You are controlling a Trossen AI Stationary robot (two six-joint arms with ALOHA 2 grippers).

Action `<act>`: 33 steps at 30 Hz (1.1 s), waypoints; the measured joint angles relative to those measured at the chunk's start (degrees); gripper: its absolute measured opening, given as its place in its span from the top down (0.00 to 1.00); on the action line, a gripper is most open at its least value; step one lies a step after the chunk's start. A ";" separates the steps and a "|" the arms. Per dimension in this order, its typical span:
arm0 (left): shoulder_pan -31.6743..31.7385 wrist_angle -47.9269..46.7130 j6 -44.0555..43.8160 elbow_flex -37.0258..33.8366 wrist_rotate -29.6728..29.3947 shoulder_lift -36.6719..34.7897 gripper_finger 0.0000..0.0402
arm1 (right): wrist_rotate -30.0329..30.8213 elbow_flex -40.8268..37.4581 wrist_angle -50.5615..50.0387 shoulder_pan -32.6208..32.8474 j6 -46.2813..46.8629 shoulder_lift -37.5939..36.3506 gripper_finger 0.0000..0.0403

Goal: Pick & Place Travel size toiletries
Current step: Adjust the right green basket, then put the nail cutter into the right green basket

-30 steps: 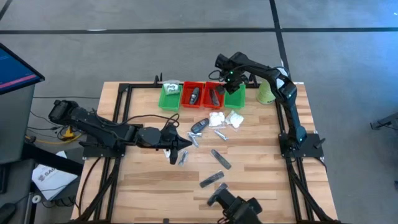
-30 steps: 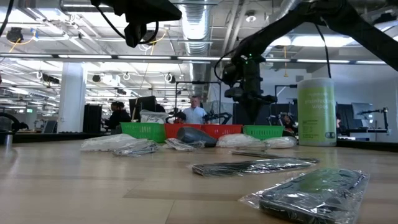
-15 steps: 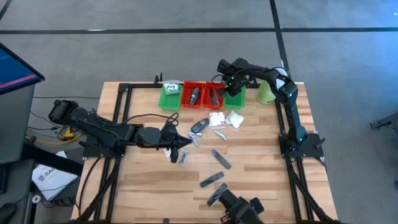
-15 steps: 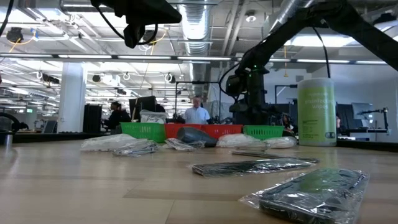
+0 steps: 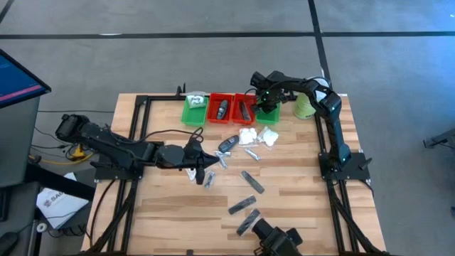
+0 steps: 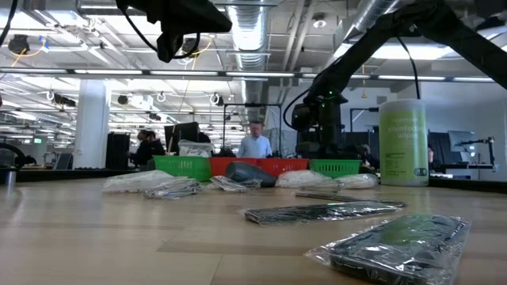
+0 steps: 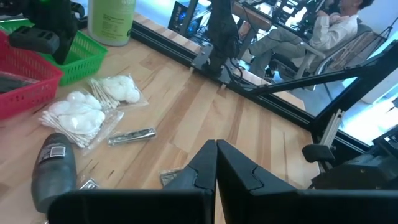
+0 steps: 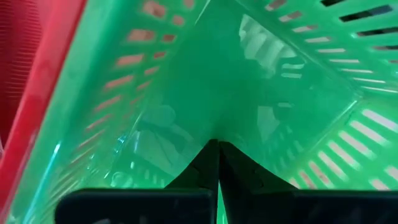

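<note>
The toiletries lie loose mid-table: white packets [image 5: 256, 135], a black oval piece [image 5: 227, 144], silvery tubes [image 5: 250, 152] and dark grey bars [image 5: 252, 181]. My right gripper [image 5: 264, 101] points down inside the right-hand green tray [image 5: 270, 114], shut. My left gripper [image 5: 204, 163] hangs shut above the table beside a silvery tube [image 5: 210, 179], with nothing in it. The left wrist view shows the white packets [image 7: 78, 115] and a tube [image 7: 132, 135] ahead of its fingers [image 7: 205, 165]. My right gripper has its two fingers shut, coming from above and pointing down. Whether they hold anything, what it might be, and whether it rests on the tray floor, I cannot tell.
Four small trays stand in a row at the far edge: green [image 5: 193, 112], red [image 5: 220, 108], red [image 5: 243, 109] and green. A tall pale green canister [image 5: 304, 107] stands to their right. More dark bars [image 5: 242, 206] lie near the front edge. People show beyond the table.
My right gripper has come down from above the right-hand green tray into it, still shut and pointing down.
</note>
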 joint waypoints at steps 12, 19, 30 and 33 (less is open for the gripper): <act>0.00 0.04 -0.90 0.00 -0.97 0.00 1.00 | 0.52 4.56 -2.34 -0.17 0.07 -9.31 1.00; 0.00 -0.13 -0.51 0.00 0.74 0.00 1.00 | 0.57 4.84 -5.48 1.43 0.13 -19.00 1.00; 1.72 -2.78 2.17 0.00 0.88 0.00 1.00 | -0.17 4.82 -10.16 15.65 1.57 -33.13 1.00; 3.22 -5.94 1.65 0.00 1.11 0.00 1.00 | -0.15 3.84 -10.88 21.07 3.82 -35.60 1.00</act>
